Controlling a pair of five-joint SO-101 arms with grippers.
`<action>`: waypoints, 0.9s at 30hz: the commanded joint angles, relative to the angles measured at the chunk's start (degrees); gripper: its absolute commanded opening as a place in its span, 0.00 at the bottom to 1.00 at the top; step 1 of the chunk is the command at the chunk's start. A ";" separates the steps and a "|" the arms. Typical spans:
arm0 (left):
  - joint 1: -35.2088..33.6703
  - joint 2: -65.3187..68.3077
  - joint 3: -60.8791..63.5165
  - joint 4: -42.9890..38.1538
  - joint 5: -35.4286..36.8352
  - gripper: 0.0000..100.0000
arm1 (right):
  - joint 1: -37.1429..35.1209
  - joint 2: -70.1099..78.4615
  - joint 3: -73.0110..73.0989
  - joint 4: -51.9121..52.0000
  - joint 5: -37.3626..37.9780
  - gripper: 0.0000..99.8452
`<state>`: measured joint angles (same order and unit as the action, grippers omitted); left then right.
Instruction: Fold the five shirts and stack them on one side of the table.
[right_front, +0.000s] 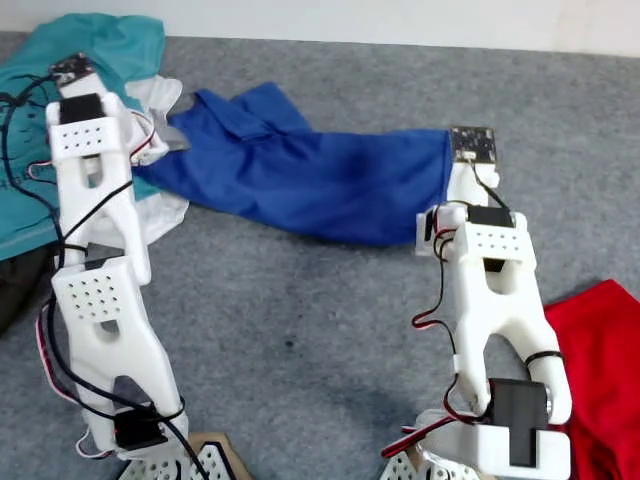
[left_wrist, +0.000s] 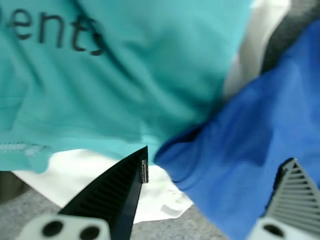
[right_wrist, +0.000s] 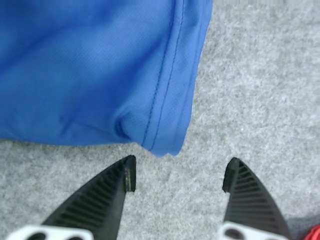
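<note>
Right fingers (right_wrist: 107, 195) spread wide, nothing between them. They hang over bare grey tabletop (right_front: 300, 330), and the hemmed corner of the blue shirt (right_wrist: 85, 65) lies just ahead of the gap. I can't tell if they touch it.

Left fingers (left_wrist: 115, 190) are spread too, gripping nothing. A fold of the blue shirt sits in the gap. One fingertip is at the seam where the teal shirt (left_wrist: 125, 75) overlaps the white shirt (left_wrist: 85, 175).

From the high view, the blue shirt lies folded in half lengthwise and stretched across the far middle between the two arms. Teal is bunched in the far left corner, with white poking out from under it beside the blue. The red shirt (right_front: 600, 340) is at the near right edge, beside the right arm (right_front: 490, 280). Some dark cloth (right_front: 15, 285) is at the left edge, by the left arm (right_front: 95, 230).
</note>
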<state>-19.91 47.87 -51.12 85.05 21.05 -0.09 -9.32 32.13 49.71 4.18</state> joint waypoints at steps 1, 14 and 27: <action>2.42 -0.57 -0.04 -0.88 -0.26 0.31 | -0.13 -2.68 -0.22 -0.84 0.26 0.28; 3.56 -0.57 0.04 -0.88 -0.35 0.02 | -0.04 -3.03 1.63 -0.84 0.18 0.28; 8.66 -0.48 0.04 -0.88 -0.26 0.02 | 0.04 -2.59 3.47 -1.80 -1.67 0.28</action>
<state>-13.14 47.87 -50.86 84.88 21.05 -0.09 -10.02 35.56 49.45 3.03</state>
